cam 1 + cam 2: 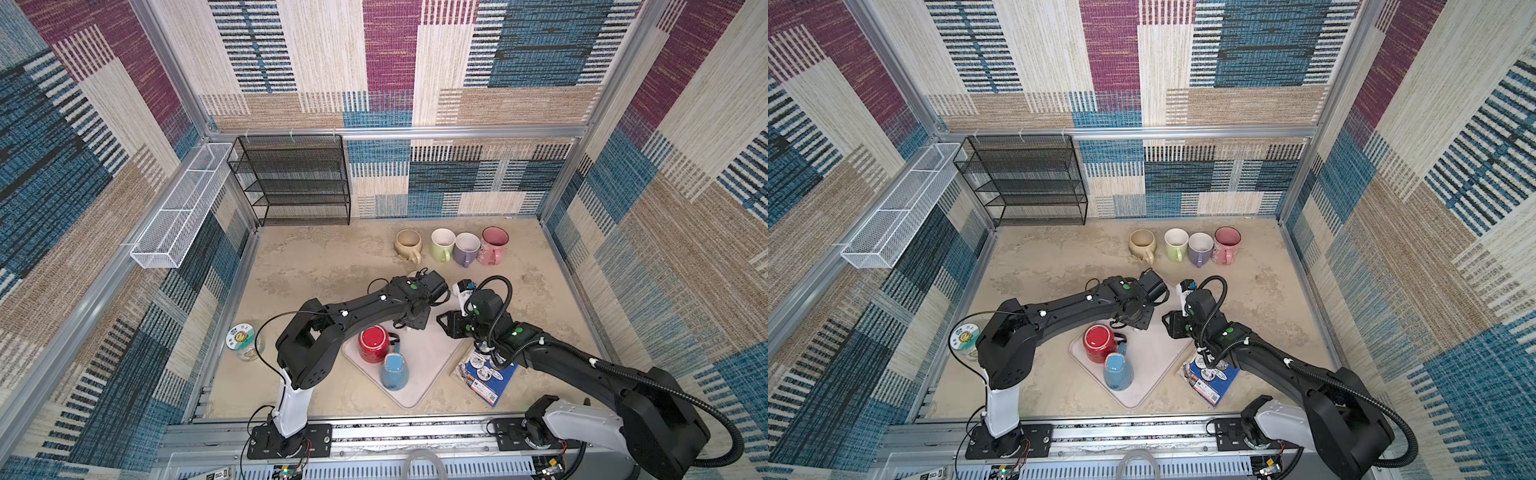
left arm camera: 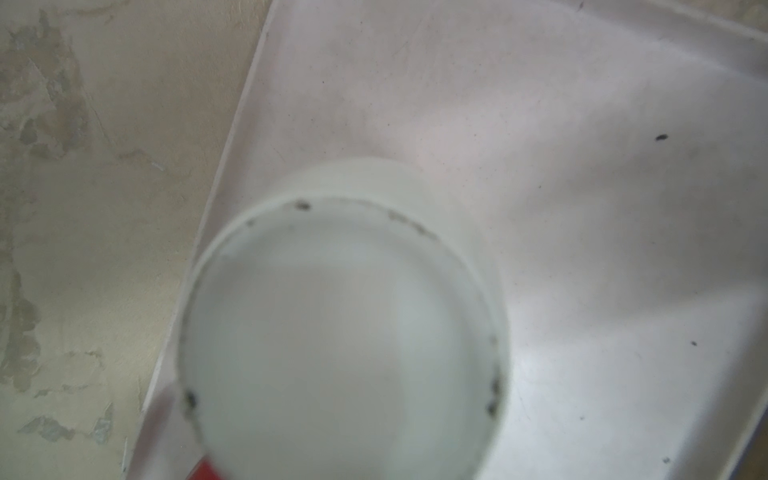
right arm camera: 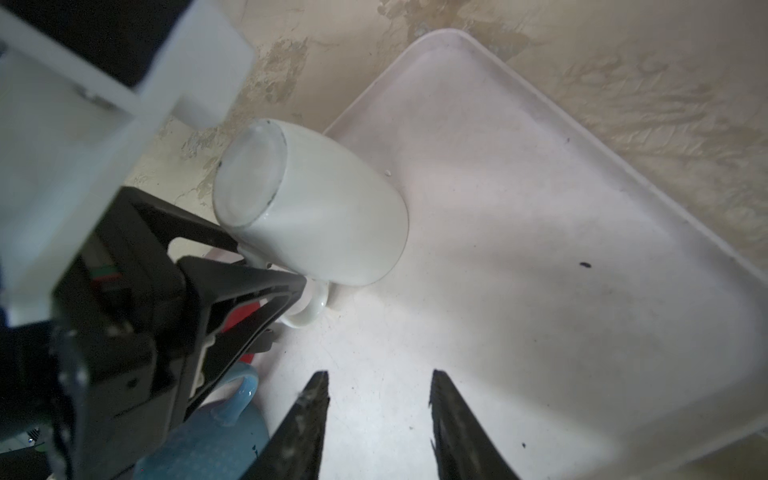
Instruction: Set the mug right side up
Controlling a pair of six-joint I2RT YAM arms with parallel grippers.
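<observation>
White mug (image 3: 332, 216) being seen upside down on the tray (image 3: 540, 291), handle being touched by left end effector (image 3: 274, 266), grip cannot be told, right end effector (image 3: 378, 374) being held open above the tray

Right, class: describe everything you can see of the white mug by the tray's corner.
The glossy white ceramic-looking mug is plain, with dark specks round its flat base ring. It is upside down, with its base facing up and its mouth end down on the white plastic tray near a corner. Whether its loop handle is pinched by the left pincer cannot be told. Its inside is hidden.
</observation>
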